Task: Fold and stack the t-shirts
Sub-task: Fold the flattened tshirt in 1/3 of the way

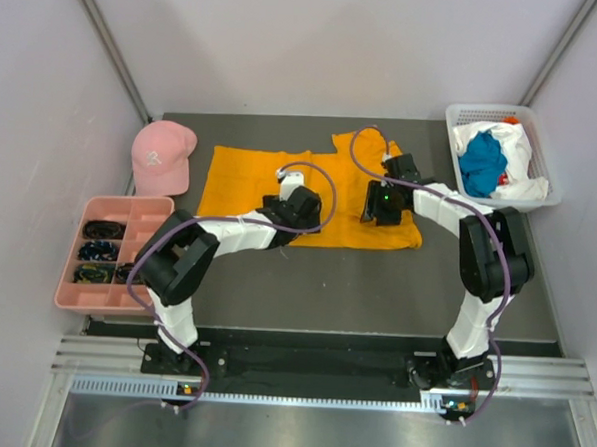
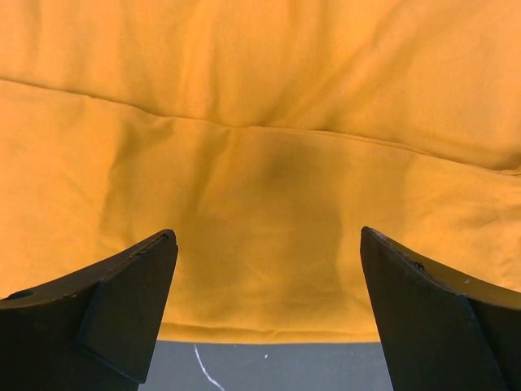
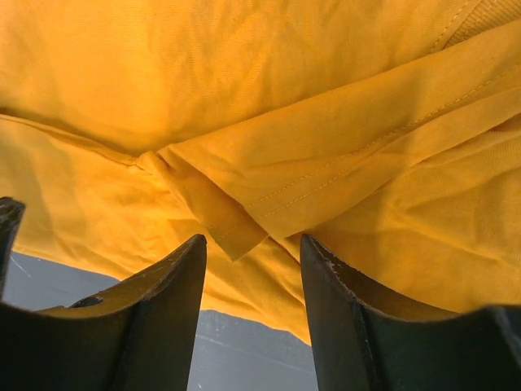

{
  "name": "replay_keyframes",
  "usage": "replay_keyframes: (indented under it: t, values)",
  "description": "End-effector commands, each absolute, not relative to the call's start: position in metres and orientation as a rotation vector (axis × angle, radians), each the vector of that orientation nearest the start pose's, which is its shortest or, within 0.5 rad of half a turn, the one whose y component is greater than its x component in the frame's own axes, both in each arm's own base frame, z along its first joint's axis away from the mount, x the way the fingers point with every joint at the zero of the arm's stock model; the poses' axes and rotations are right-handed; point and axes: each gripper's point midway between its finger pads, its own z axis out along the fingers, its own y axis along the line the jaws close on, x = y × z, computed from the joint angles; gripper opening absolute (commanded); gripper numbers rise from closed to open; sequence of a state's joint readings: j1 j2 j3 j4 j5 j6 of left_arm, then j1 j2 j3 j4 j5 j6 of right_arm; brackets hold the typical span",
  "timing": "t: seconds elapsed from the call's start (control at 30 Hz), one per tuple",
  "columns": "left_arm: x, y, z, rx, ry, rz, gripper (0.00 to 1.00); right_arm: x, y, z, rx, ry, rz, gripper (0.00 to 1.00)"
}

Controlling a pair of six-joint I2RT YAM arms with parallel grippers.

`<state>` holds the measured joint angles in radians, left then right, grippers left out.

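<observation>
A bright orange-yellow t-shirt [image 1: 246,181] lies spread on the dark table, its near hem toward the arms. My left gripper [image 1: 291,211] hovers over the shirt's middle near that hem, jaws wide open and nothing between them [image 2: 269,236]; smooth orange cloth [image 2: 260,122] fills the left wrist view. My right gripper [image 1: 379,210] is over the shirt's right part, jaws partly open [image 3: 252,240] just above a folded hemmed corner of the cloth [image 3: 236,232], gripping nothing. A teal-blue t-shirt [image 1: 482,163] and a white one [image 1: 521,145] lie crumpled in the basket.
A white basket [image 1: 454,117] stands at the back right. A pink cap [image 1: 162,154] rests at the back left, with a pink compartment tray [image 1: 129,203] of small dark items in front of it. Bare dark table [image 1: 375,288] shows between the shirt and the arm bases.
</observation>
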<state>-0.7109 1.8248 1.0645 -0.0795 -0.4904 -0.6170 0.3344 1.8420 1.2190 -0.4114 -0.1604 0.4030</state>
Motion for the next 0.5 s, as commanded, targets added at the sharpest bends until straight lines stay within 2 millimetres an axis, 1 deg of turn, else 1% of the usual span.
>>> replay_keyframes:
  t: [0.0, 0.17, 0.3, 0.37, 0.43, 0.47]
  values:
    - [0.387, -0.249, 0.098, -0.125, 2.184, -0.171, 0.99, 0.389, 0.195, 0.057, -0.017, 2.610, 0.509, 0.50]
    - [0.390, -0.253, 0.122, -0.120, 2.143, -0.214, 0.99, 0.389, 0.198, 0.057, -0.027, 2.608, 0.518, 0.50]
    - [0.390, -0.252, 0.130, -0.120, 2.127, -0.216, 0.99, 0.388, 0.202, 0.054, -0.035, 2.615, 0.532, 0.48]
    - [0.389, -0.250, 0.128, -0.119, 2.131, -0.210, 0.99, 0.388, 0.204, 0.052, -0.040, 2.620, 0.535, 0.41]
    - [0.388, -0.249, 0.125, -0.122, 2.139, -0.206, 0.99, 0.387, 0.206, 0.050, -0.045, 2.627, 0.540, 0.32]
    - [0.387, -0.250, 0.123, -0.121, 2.142, -0.208, 0.99, 0.387, 0.207, 0.050, -0.047, 2.628, 0.541, 0.23]
